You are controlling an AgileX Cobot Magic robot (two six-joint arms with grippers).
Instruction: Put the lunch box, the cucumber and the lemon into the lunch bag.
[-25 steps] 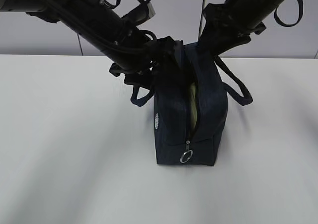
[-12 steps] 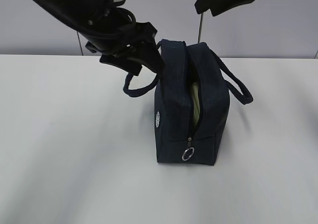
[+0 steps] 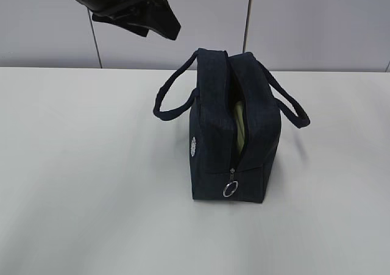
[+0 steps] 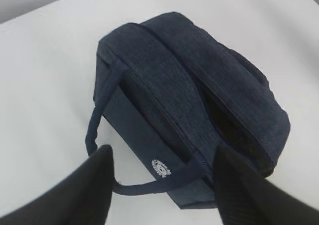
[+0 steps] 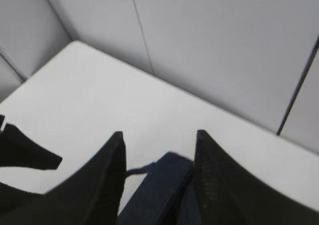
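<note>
The navy lunch bag [image 3: 234, 135] stands upright on the white table, its zipper open down the near end, with the ring pull [image 3: 229, 190] low. A strip of the lunch box's pale green lid [image 3: 239, 128] shows in the slit. The cucumber and lemon are hidden. My left gripper [image 3: 164, 19] hangs high to the bag's upper left; in the left wrist view it [image 4: 163, 149] is open and empty above the bag [image 4: 184, 90]. My right gripper [image 5: 159, 132] is open and empty, high above the bag's top [image 5: 159, 185], and is out of the exterior view.
The white table [image 3: 91, 183] meets a grey panelled wall [image 3: 304, 25] behind the bag. The bag's two loop handles [image 3: 173, 101] droop to either side. The white emblem [image 4: 160, 167] faces left.
Both arms have risen away from the bag's top. The right arm has left the exterior view. The left handle, lifted a second ago, now hangs loose at the bag's side.
</note>
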